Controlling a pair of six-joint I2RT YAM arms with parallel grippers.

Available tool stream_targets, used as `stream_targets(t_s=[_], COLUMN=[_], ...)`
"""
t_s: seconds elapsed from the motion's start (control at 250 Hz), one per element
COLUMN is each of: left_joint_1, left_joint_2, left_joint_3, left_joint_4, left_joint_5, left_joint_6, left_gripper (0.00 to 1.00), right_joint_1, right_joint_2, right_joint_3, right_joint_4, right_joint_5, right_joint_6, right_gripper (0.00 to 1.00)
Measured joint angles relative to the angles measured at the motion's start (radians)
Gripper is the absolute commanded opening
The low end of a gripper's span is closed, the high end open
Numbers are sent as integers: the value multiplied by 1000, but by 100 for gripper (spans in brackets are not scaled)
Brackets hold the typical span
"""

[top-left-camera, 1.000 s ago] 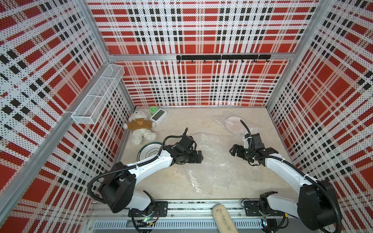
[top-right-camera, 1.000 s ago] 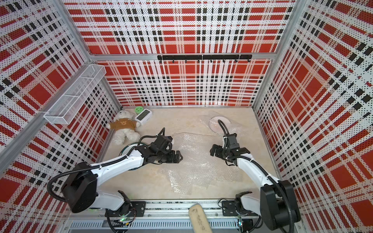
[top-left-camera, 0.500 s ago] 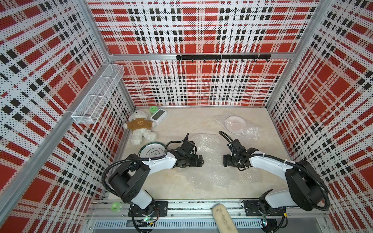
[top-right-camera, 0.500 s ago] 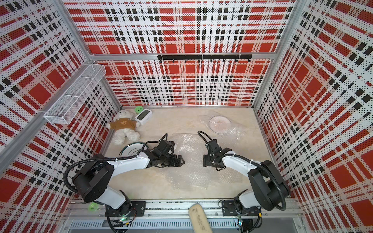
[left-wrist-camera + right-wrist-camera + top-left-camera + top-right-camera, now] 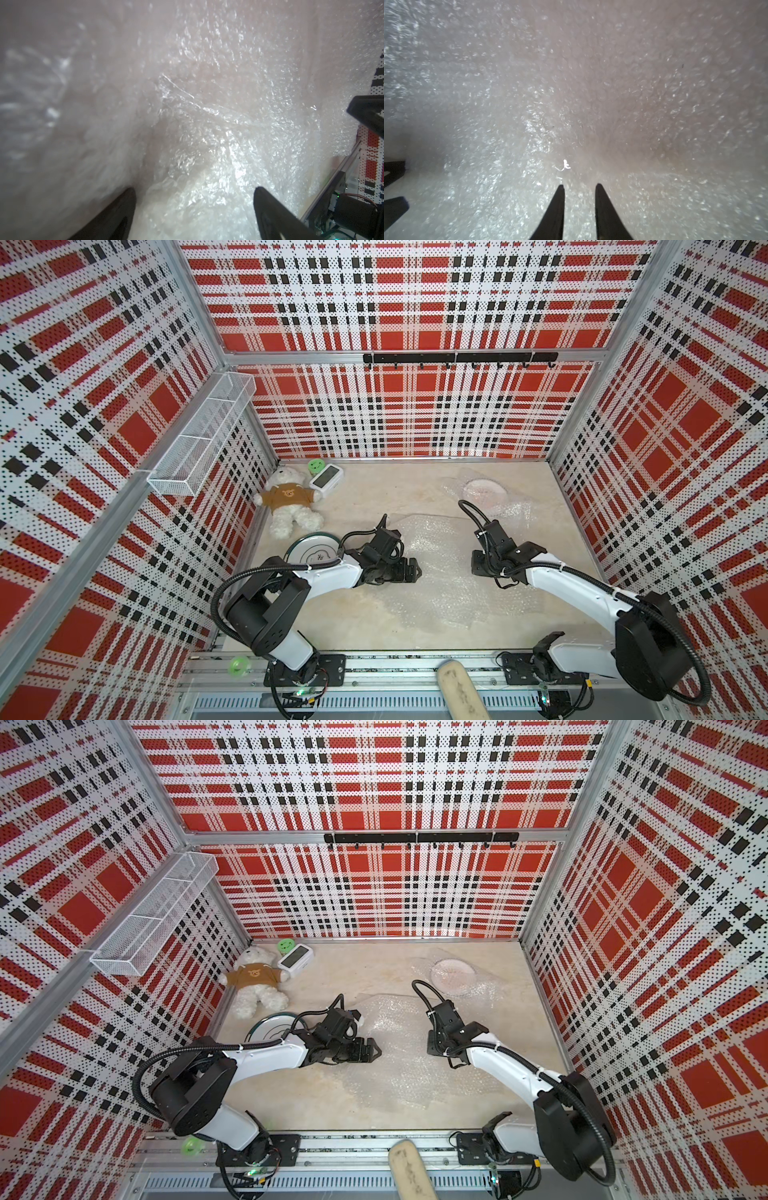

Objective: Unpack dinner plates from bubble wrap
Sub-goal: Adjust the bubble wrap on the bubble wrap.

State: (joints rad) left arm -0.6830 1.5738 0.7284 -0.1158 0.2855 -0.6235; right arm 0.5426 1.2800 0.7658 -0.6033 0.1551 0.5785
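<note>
Bubble wrap (image 5: 440, 572): big clear sheet mid-table, flat on its near side, humped toward the far side; any plate under it is hidden.
Far sheet (image 5: 513, 512): smaller, far right, under or around the pinkish plate (image 5: 484, 491); which, I cannot tell.
Rimmed plate (image 5: 309, 553): bare, on the left, near the teddy bear (image 5: 289, 502), partly hidden; probably parked clear of the work.
Left gripper (image 5: 194, 189): jaws spread wide at the big sheet's left edge, gripping nothing, likely ready to pin it down.
Right gripper (image 5: 579, 185): jaws nearly together on the sheet's right side, likely to pinch and peel; a held fold cannot be confirmed.
</note>
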Motion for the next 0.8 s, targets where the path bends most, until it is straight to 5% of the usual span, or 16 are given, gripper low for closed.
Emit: stream_targets(t_s=[0.136, 0.268, 0.8], left_joint_1=[8, 9, 10], left_joint_2=[0, 4, 13], left_joint_3=[-7, -9, -21], left_joint_4=[18, 29, 79], left_joint_5=[14, 24, 35], left_joint_6=[0, 0, -2], left_gripper=[91, 91, 91], right_joint_1=[-12, 0, 35], right_joint_2=[-18, -7, 134], right_joint_3=[11, 11, -6], right_joint_4=[-26, -22, 30], right_joint_5=[6, -34, -6], right_joint_6=[-20, -34, -16], right_gripper=[41, 46, 34])
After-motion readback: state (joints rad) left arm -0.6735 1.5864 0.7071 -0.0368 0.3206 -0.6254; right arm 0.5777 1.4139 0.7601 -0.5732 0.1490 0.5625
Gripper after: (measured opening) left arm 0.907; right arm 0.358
